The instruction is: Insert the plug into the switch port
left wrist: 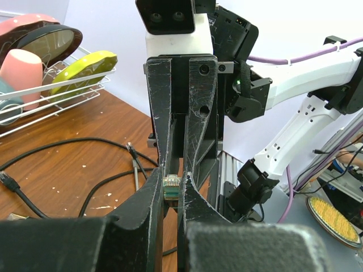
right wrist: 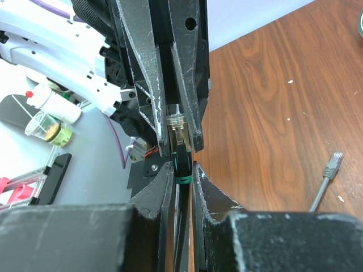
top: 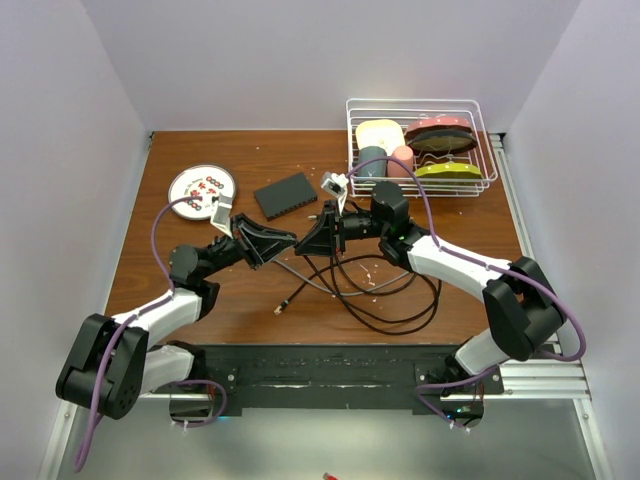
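Both sets of jaws pinch the small clear plastic plug (right wrist: pixel 177 127) w/ green boot, L gripper (left wrist: pixel 171 190) & R gripper (right wrist: pixel 182 170) tip-to-tip just near-side of the flat matte-black rectangular switch (top: pixel 285 195), plug axis approx. parallel to switch's long edge, tip toward L gripper, so prob. needs turning.

The left arm (top: pixel 150 312) and the right arm (top: pixel 455 262) have white shells between black joints, a purple cable (top: pixel 432 215) along each (fastened with white ties), and scratched matte-black fingers (left wrist: pixel 199 113) with screw holes.
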Available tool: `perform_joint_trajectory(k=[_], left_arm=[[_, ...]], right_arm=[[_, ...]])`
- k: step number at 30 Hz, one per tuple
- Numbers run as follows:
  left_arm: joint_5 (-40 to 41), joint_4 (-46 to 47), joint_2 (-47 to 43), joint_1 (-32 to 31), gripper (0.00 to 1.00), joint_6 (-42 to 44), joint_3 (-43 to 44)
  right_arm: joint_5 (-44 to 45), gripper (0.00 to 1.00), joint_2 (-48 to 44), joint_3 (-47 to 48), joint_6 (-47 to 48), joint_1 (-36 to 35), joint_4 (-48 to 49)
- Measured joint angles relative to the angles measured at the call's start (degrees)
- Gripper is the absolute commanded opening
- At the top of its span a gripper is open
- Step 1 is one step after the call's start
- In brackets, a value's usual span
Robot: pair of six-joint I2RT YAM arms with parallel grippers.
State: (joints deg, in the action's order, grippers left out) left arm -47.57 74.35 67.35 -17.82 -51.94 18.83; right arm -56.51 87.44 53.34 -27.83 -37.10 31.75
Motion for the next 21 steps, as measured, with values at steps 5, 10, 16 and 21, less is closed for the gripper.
perform_joint_trajectory(k=[5,10,16,21], left_arm=[[0.00,-0.07,-0.37,0.02,0.73,1.03,0.00],[0.96,-3.45,-4.68,-0.26,1.00,5.70,0.11],[11.32,-23.71,-12.11,-0.33,1.00,16.39,6.01],[26.62,-40.50,-14.05,-0.33,1.00,23.39,12.96]], right_arm=[[0.33,0.00,-0.22,0.00,0.09,-0.04,-0.22],[4.07,0.00,-0.55,0.00,2.08,-0.07,-4.04],[11.91,0.00,-2.19,0.09,6.49,-0.09,-12.28],[24.04,0.00,-5.03,0.57,9.81,-0.13,-19.50]])
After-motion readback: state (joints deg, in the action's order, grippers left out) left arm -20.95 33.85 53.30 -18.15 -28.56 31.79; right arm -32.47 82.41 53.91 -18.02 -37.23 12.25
